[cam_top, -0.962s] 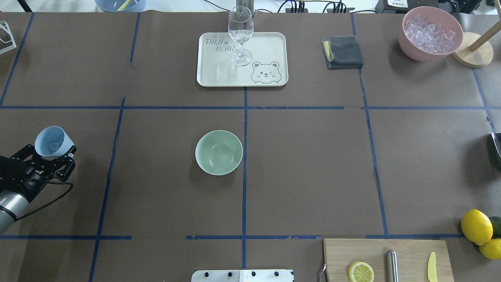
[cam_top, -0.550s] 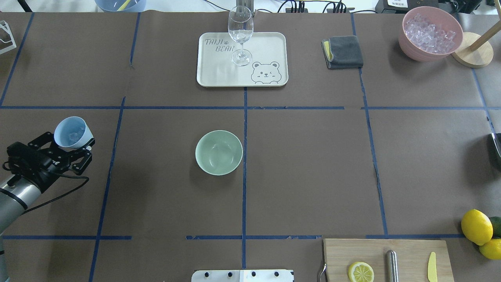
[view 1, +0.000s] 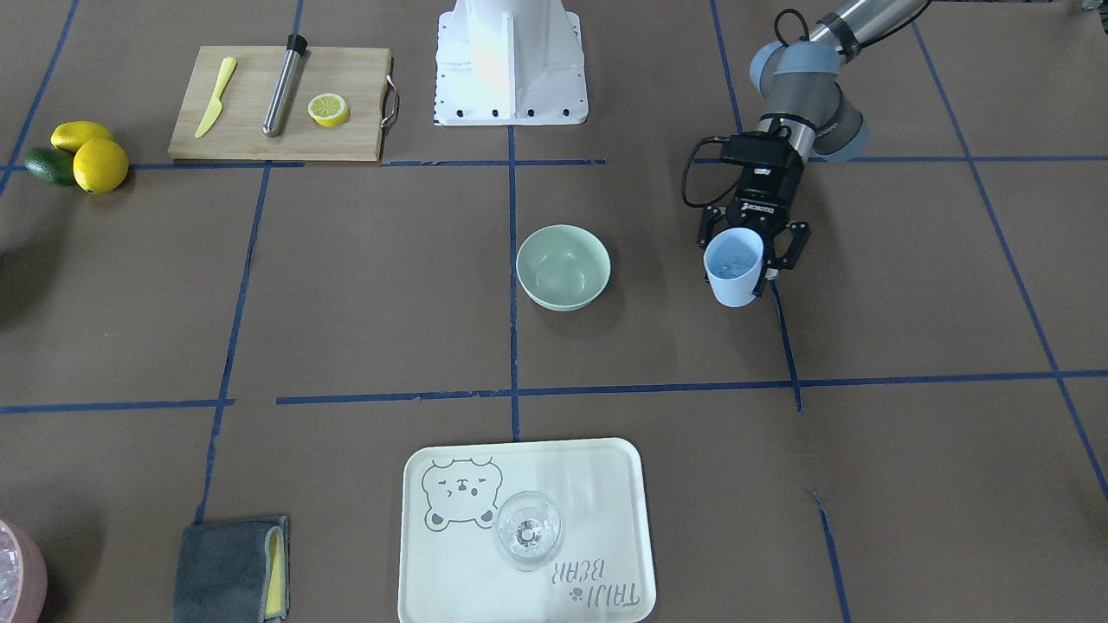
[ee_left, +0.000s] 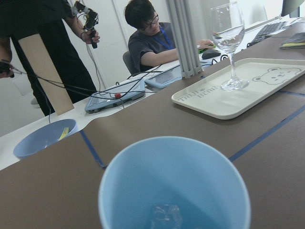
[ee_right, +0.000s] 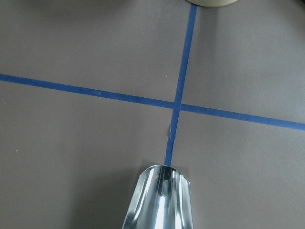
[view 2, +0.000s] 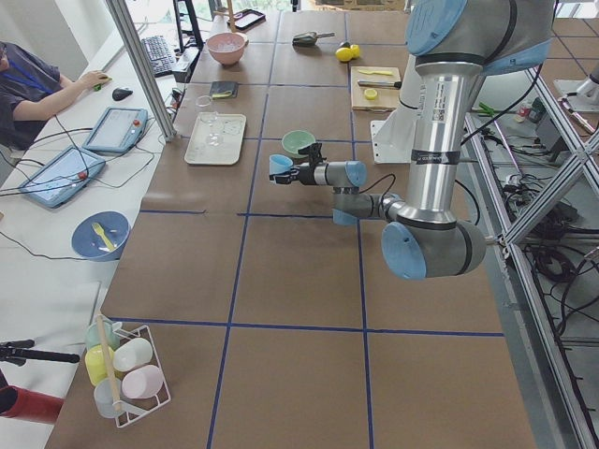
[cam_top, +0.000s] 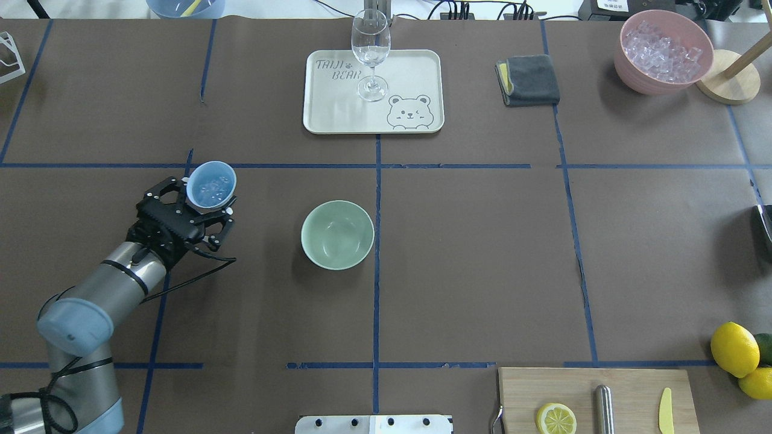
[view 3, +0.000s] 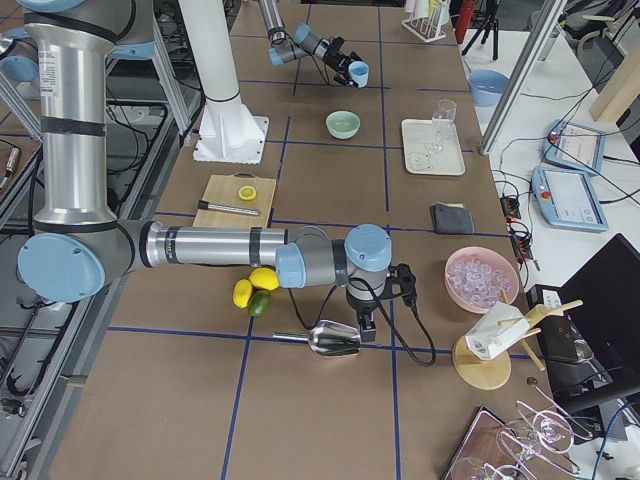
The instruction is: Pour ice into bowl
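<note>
Between the fingers of the left gripper (cam_top: 208, 198) a blue cup (cam_top: 211, 182) is sitting roughly upright with its mouth facing up; the fingers are clamping its wall from both sides, below the rim. The ice (ee_left: 164, 215) is lying at the bottom of the cup, a few clear cubes showing in the wrist view, none of it spilling over the rim. From the side view the cup seems to be hanging clear of the table, though the angle is making that hard to confirm. The bowl (cam_top: 337, 234) is standing on the brown table to the right of this gripper, well apart from the cup, and is holding nothing. Farther ahead of the gripper and off to its right, a tray (cam_top: 416, 72) is carrying a glass (cam_top: 370, 48). The right gripper (view 3: 365, 322) is hanging low over the table at the far right end, and a metal scoop (ee_right: 159, 200) is pointing out just in front of it; its fingers are apart, not gripping the scoop handle. Beyond that gripper, on its inner side, a pink bowl (view 3: 482, 277) is holding a heap of other ice.
</note>
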Available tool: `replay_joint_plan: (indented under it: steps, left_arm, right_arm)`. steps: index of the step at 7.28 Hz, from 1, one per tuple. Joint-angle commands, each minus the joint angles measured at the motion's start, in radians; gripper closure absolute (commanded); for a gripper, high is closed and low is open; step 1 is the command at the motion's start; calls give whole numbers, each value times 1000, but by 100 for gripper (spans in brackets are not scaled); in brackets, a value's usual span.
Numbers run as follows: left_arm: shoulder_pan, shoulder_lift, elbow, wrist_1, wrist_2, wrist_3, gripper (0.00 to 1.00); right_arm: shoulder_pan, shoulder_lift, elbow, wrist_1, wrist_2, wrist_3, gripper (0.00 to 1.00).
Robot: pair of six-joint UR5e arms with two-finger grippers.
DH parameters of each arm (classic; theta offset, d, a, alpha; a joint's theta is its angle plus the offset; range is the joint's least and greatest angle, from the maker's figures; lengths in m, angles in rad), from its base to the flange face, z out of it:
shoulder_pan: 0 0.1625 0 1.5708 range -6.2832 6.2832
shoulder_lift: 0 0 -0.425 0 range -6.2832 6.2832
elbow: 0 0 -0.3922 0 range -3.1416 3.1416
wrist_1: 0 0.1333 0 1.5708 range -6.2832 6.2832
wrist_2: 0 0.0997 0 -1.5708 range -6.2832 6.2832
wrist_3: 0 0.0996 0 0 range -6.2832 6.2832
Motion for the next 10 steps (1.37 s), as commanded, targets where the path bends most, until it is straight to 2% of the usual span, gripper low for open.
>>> replay_joint_plan:
  steps: [1, 3, 4, 6, 9, 10]
  left_arm:
    - [-12, -109, -1, 83, -104, 144, 100]
    - [-12, -128, 8, 114, -96, 372, 100]
    - [-10, -128, 11, 115, -51, 451, 100]
    - [-9, -149, 22, 140, -28, 508, 100]
    - [36, -171, 24, 149, 128, 787, 100]
    - [59, -183, 25, 152, 138, 817, 100]
  right_arm:
    - [7, 1, -11, 0, -1, 0, 0]
    - [13, -1, -19, -2, -1, 3, 0]
    - [21, -1, -19, -3, -1, 3, 0]
    - [38, -7, -19, -5, 1, 3, 0]
    - [46, -21, -19, -6, 1, 3, 0]
    - [50, -22, -19, -6, 2, 3, 0]
